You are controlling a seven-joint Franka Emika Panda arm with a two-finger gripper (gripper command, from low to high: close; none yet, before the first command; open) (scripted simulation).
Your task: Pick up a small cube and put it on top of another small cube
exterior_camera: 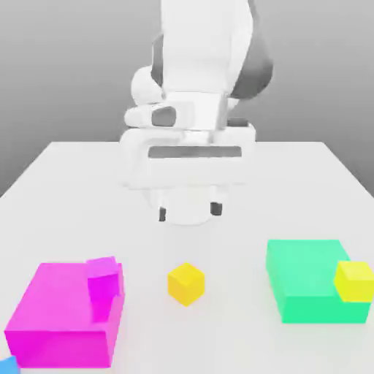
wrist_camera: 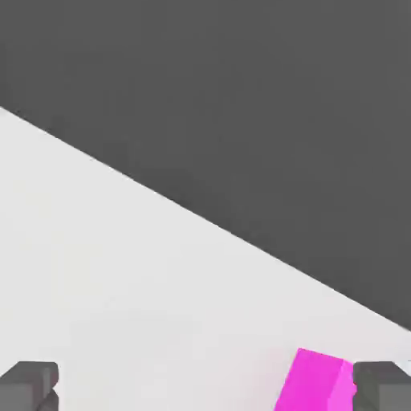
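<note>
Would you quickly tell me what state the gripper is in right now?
Gripper: open, jaws spread wide, holding nothing; it hangs above the table, apart from the small golden cube.

We see a simulated test scene: a bare white surface (exterior_camera: 66, 182) against flat grey, carrying only plain, flat-coloured blocks like the magenta block (exterior_camera: 62, 310).

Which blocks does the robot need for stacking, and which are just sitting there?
For the job:
- golden small cube
- magenta small cube or lemon small cube, either could be the base
- gripper, jaws open

Just lying about:
- big magenta block
- big green block
</note>
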